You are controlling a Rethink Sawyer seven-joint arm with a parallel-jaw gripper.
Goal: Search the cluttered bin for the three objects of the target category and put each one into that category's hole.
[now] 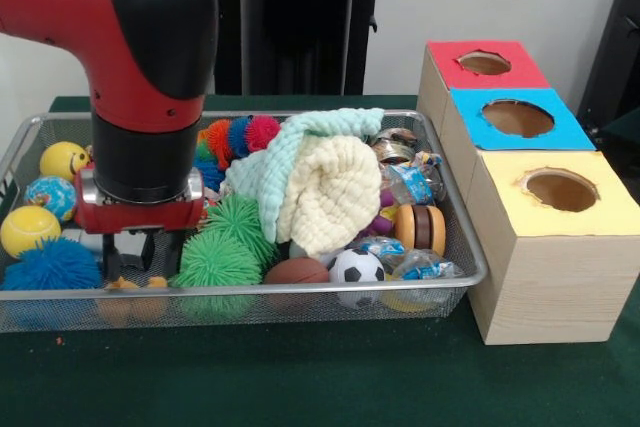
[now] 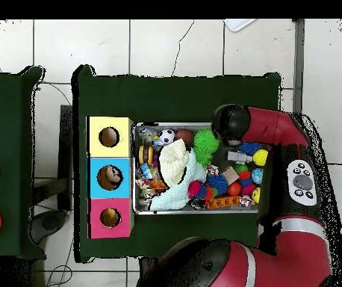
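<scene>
The silver wire-mesh bin (image 1: 300,290) is full of toys and cloths; it also shows in the overhead view (image 2: 196,211). My gripper (image 1: 140,269) reaches down into its front left corner in the front view, with the fingers (image 1: 109,259) apart and nothing between them. Just under the fingertips lie two orange-tan lumpy things (image 1: 122,289) (image 1: 153,287), partly hidden by the rim. A third one does not show. The red-topped hole (image 1: 484,63) (image 2: 110,217) is on the wooden box at the right of the front view. In the overhead view my arm (image 2: 230,123) hides the gripper.
Green spiky balls (image 1: 220,257) and a blue spiky ball (image 1: 50,265) flank the gripper. A cream cloth (image 1: 325,187), a brown football (image 1: 297,271) and a soccer ball (image 1: 357,267) lie mid-bin. The blue-topped hole (image 1: 517,118) adjoins the red one, and the yellow-topped hole (image 1: 561,190) is beyond the blue one.
</scene>
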